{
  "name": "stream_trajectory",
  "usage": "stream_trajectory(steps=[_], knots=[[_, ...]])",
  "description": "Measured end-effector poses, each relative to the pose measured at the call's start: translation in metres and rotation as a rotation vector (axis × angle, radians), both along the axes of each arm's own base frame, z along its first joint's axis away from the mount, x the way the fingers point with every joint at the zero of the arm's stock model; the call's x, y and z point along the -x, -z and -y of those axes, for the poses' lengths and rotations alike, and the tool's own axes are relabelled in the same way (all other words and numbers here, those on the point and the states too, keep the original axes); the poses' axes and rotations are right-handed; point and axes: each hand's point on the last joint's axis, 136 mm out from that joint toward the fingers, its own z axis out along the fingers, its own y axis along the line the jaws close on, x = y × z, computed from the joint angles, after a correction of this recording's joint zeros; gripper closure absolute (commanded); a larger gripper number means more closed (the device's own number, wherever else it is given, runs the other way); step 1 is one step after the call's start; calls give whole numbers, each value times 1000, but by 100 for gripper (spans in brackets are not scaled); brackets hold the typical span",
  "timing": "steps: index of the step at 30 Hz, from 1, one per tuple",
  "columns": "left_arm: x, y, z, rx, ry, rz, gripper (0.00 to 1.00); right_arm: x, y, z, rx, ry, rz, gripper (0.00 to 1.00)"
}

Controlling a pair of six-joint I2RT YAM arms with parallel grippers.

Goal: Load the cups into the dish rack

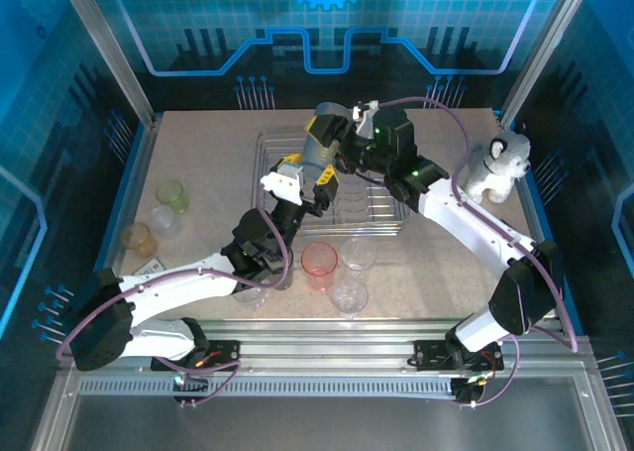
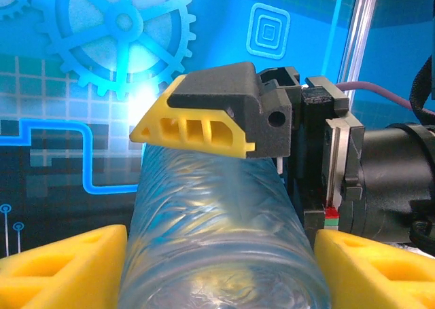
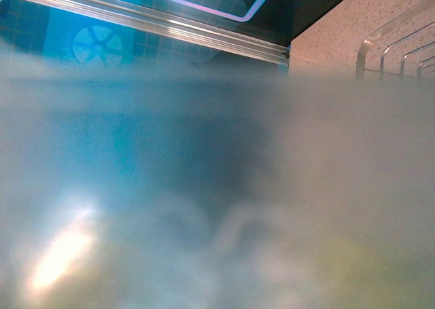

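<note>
**Top view.** The grey cup [image 1: 319,152] is held in the air above the left part of the dish rack [image 1: 381,225], which stands at the back of the counter [image 1: 446,263]. The cup lies on its side. Its long axis runs from near-left to far-right, along the line between the two arms. The right tool [image 1: 325,137] is clamped on its far end. The left tool [image 1: 307,170] sits around its near end.

In front of the rack stand a red cup [image 1: 319,263] and two clear cups [image 1: 357,255] [image 1: 349,294], all upright. The left arm crosses the counter just beside the red cup. A green cup [image 1: 171,195], an orange cup [image 1: 138,239] and another clear cup [image 1: 164,220] stand close together at the left edge. A toy dog [image 1: 495,169] sits at the right, near the right arm.

**Left wrist view.** The cup points straight away from the camera. The left tool's yellow fingers [image 2: 68,268] lie against both of its sides, closing on it. A finger of the right tool [image 2: 204,125] presses on top of the far end. Which end is the mouth cannot be told.

**Right wrist view.** The cup's wall is a blur right at the lens. The rack's wire loops and a strip of counter show in the upper right corner.
</note>
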Motion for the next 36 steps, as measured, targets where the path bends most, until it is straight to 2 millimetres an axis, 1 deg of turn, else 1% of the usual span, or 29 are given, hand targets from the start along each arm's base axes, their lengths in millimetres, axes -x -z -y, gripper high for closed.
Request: stream_trajectory(steps=[4, 5, 8, 9, 12, 13, 16, 17, 19, 20, 21, 24, 26, 27, 29, 32, 36], knots=[[0, 1, 0, 20, 1, -9, 42, -1, 2, 1, 8, 9, -7, 100], [0, 1, 0, 23, 2, -10, 49, -1, 2, 1, 9, 11, -9, 100], [0, 1, 0, 38, 3, -17, 65, -1, 3, 1, 13, 12, -13, 100], [0, 1, 0, 40, 3, -18, 69, -1, 3, 0, 13, 13, -14, 100], [0, 2, 0, 45, 3, -21, 76, -1, 4, 0, 15, 15, -15, 95], [0, 2, 0, 45, 3, -21, 79, -1, 4, 0, 16, 15, -15, 90], [0, 2, 0, 45, 0, -22, 87, -1, 3, 0, 16, 14, -15, 59], [0, 2, -1, 47, -3, -23, 89, -1, 3, 0, 16, 12, -15, 46], [-1, 3, -2, 52, -11, -31, 95, -1, 4, -1, 29, 5, -10, 31], [-1, 4, -3, 58, -14, -39, 99, -1, 4, -2, 39, 1, -9, 26], [-1, 5, -4, 63, -17, -46, 100, 0, 4, -3, 53, -5, -6, 22], [1, 3, -7, 95, -23, -72, 100, 3, 4, -4, 97, -21, 6, 13], [0, -1, -14, 116, -45, -87, 100, 7, 0, -6, 119, -40, 27, 2], [-1, -2, -17, 124, -58, -93, 100, 8, -3, -7, 126, -48, 41, 0], [-2, -1, -22, 131, -78, -102, 100, 10, -6, -8, 138, -61, 65, 0], [-4, 0, -27, 137, -98, -113, 100, 12, -4, -8, 155, -78, 76, 0], [-4, 0, -39, 144, -140, -122, 100, 15, -2, -9, 178, -101, 97, 0]])
